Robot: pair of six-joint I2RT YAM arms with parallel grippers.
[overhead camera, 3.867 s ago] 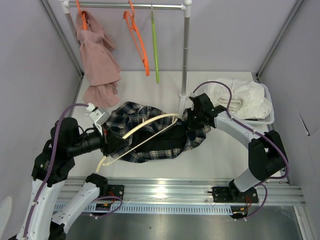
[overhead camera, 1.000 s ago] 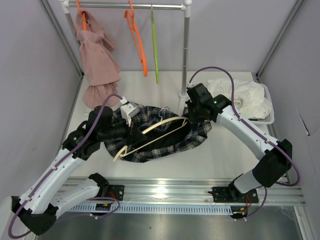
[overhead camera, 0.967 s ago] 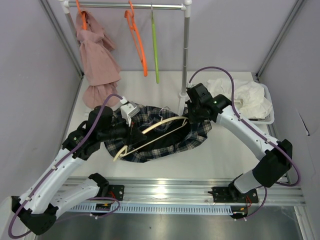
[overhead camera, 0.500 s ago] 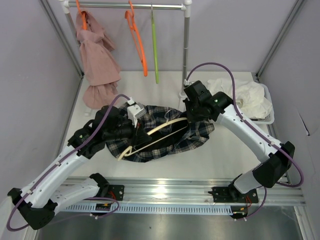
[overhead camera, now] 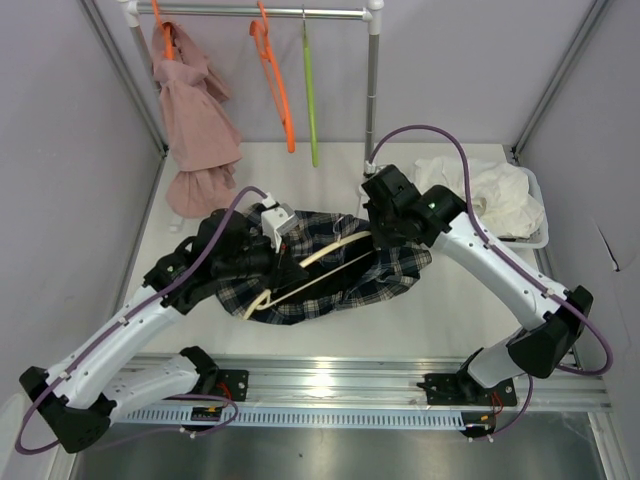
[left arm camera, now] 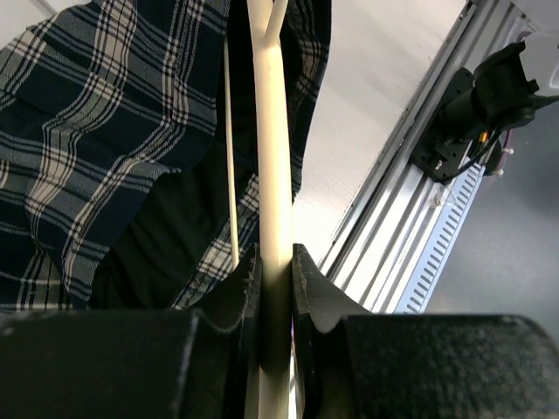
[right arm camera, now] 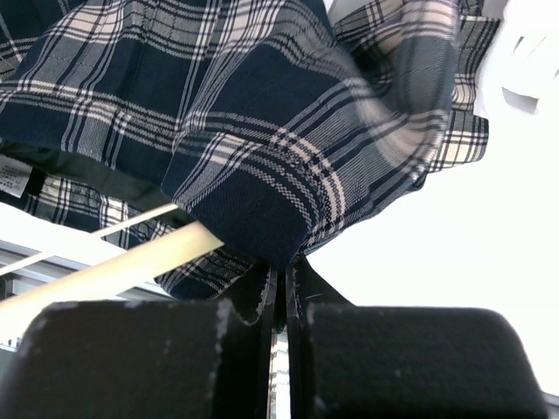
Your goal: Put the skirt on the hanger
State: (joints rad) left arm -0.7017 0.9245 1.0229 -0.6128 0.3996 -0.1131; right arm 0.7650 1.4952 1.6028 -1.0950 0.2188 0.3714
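Lying bunched at the middle of the table, the plaid skirt (overhead camera: pixel 350 285) is draped over and around the cream hanger (overhead camera: pixel 325 252), whose arms run across the cloth from about 8 o'clock to 2 o'clock. The left gripper (left arm camera: pixel 275 278) is clenched on one hanger arm at the skirt's 9 o'clock side. The right gripper (right arm camera: pixel 279 275) is pinched tight on a thick folded edge of the skirt at its 3 o'clock side.

To do this step well, I judge the left arm should hold the hanger level and steady. The right arm should then draw its edge outward past the hanger's 2 o'clock tip, so the fabric slides along the arm instead of bunching. Twisting the hanger could spill the cloth off.

Only the left wrist view shows the jaws flush on the bar, with a thin rod just beside it. Only the right wrist view shows the hem caught between the fingers, with the hanger arm passing at 8 o'clock. Only the overhead view shows the clothes rail (overhead camera: pixel 260 12) at 12 o'clock, with a pink garment (overhead camera: pixel 195 120) hanging from it.
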